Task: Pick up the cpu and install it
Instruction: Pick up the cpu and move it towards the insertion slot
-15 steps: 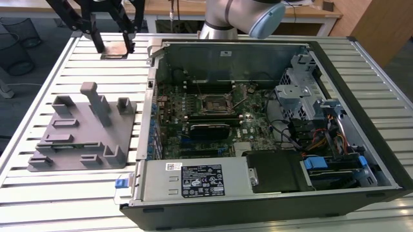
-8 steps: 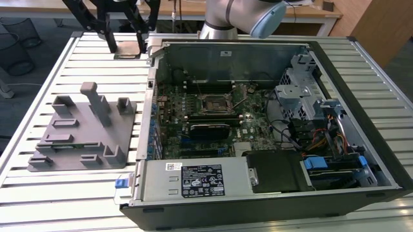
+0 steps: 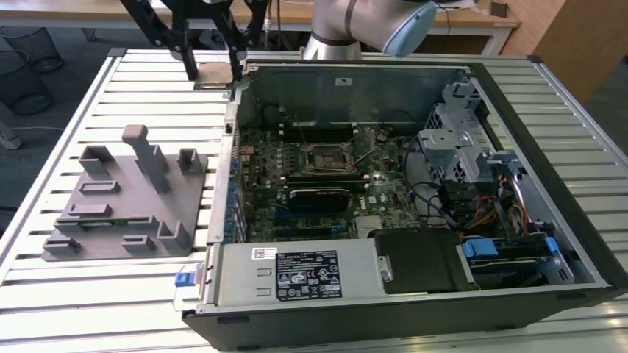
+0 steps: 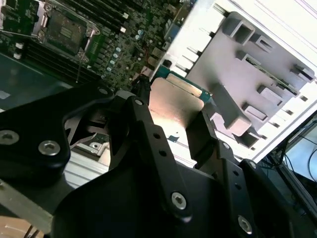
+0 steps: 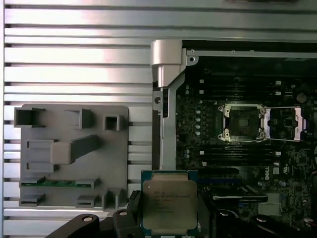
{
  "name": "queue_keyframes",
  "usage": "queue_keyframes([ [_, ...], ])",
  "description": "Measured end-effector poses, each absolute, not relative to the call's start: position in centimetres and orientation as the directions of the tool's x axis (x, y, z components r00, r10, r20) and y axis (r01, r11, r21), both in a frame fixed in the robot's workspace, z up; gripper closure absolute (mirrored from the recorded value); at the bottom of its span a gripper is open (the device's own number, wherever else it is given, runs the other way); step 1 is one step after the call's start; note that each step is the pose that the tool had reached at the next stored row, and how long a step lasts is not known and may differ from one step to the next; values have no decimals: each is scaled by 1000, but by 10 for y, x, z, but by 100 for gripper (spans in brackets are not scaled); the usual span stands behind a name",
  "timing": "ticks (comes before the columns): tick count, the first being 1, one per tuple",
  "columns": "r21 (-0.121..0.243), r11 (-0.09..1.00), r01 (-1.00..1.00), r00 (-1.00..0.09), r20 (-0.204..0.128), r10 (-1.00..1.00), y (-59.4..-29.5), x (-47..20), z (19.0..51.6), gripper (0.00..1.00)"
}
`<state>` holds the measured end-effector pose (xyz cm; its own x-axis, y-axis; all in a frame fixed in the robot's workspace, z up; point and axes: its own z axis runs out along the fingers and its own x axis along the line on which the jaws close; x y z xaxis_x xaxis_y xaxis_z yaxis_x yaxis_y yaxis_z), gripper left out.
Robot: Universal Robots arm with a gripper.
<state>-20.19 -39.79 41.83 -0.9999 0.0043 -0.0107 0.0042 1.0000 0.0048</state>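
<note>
The cpu (image 3: 214, 76) is a thin square chip with a silvery top. It hangs between the two black fingers of my gripper (image 3: 213, 72), which is shut on its edges. In the exterior view it is just outside the far corner of the open computer case (image 3: 549, 147), on the exterior view's left. Both wrist views show the cpu (image 5: 169, 203) (image 4: 174, 101) clamped between the fingers (image 5: 130, 208). The motherboard's socket (image 3: 324, 157) (image 5: 242, 122) lies open and bare inside the case, apart from the chip.
A grey plastic fixture (image 3: 128, 198) (image 5: 74, 153) with upright posts sits on the slatted table (image 3: 88, 294) at the exterior view's left of the case. Inside the case are a drive cage (image 3: 457, 140), cables and a power supply (image 3: 294, 276). The socket's load plate (image 5: 287, 124) is flipped open.
</note>
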Motion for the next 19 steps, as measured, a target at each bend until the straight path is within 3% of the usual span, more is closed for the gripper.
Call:
queue_keyframes([
  [19, 5, 1000, 4, -1000, -11, 4, -371, -141, 415, 46],
])
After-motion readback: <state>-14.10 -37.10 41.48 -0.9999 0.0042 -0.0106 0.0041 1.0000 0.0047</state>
